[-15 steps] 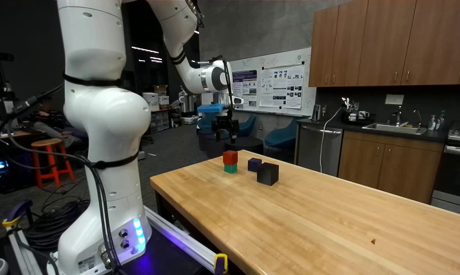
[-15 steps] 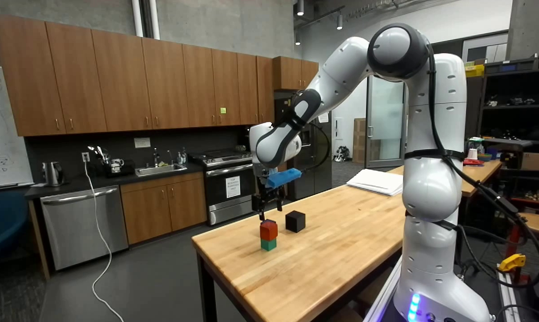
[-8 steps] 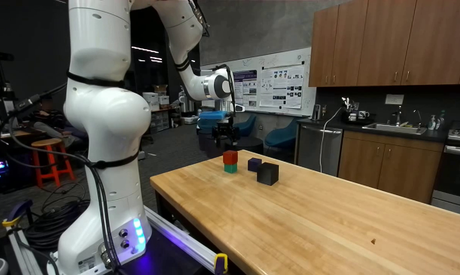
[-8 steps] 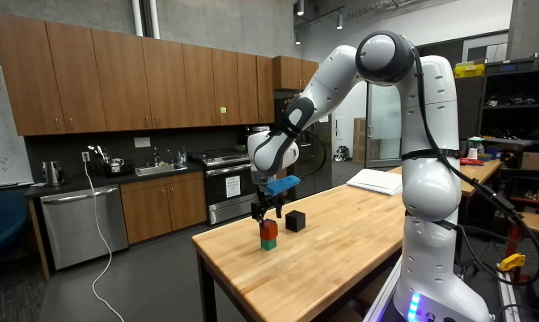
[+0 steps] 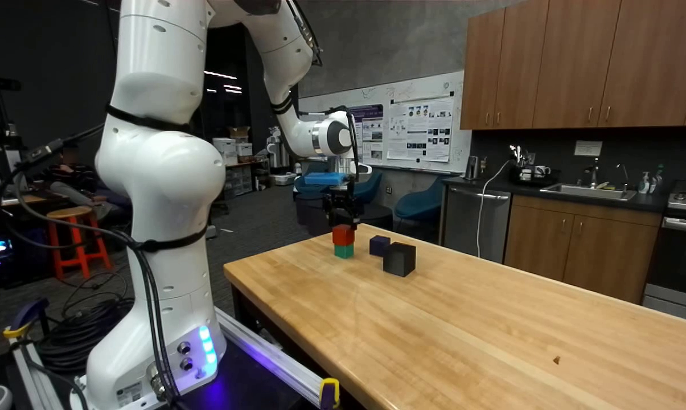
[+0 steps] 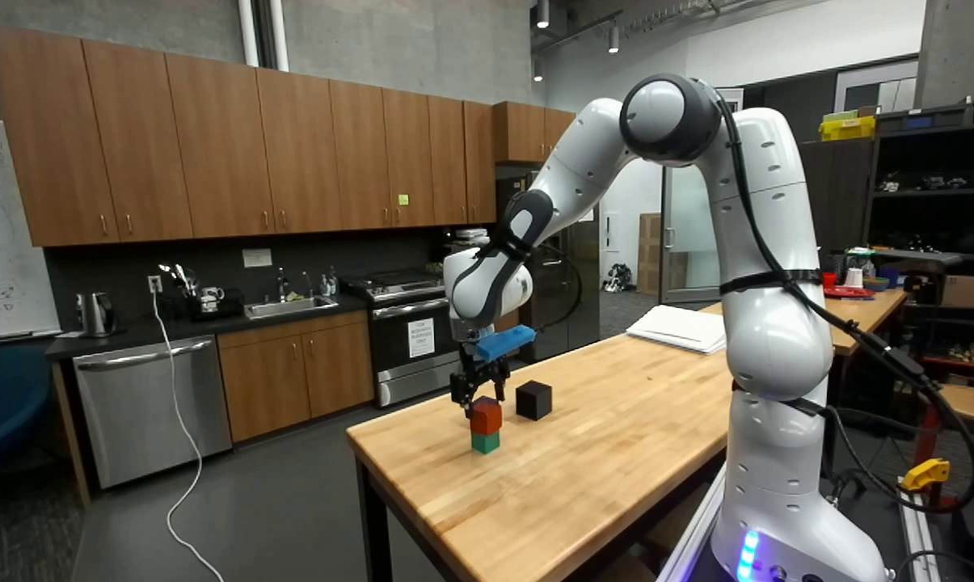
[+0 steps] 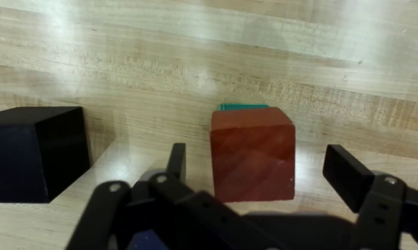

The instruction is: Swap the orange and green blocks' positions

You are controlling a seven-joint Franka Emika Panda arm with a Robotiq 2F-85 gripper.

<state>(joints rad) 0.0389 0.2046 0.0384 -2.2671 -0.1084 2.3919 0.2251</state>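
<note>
The orange block, a red-orange cube (image 5: 343, 234) (image 6: 486, 418), sits on top of the green block (image 5: 344, 251) (image 6: 485, 441) near the table's end in both exterior views. In the wrist view the orange block (image 7: 253, 163) covers most of the green block, and only a thin strip of green (image 7: 244, 106) shows at its far edge. My gripper (image 5: 343, 221) (image 7: 258, 162) is open just above the stack. In the wrist view its fingers lie on the two sides of the orange block, with a gap on each side, wider on the right. It holds nothing.
A black block (image 5: 399, 259) (image 6: 533, 400) (image 7: 21, 156) stands beside the stack. A dark blue block (image 5: 380, 245) stands near it, mostly hidden behind the gripper in the wrist view (image 7: 146, 241). White papers (image 6: 679, 328) lie farther along the wooden table (image 6: 583, 453).
My gripper has moved down and slightly sideways toward the stack, from well above it to just over the orange block. The blocks have not moved. The gripper stays open.
</note>
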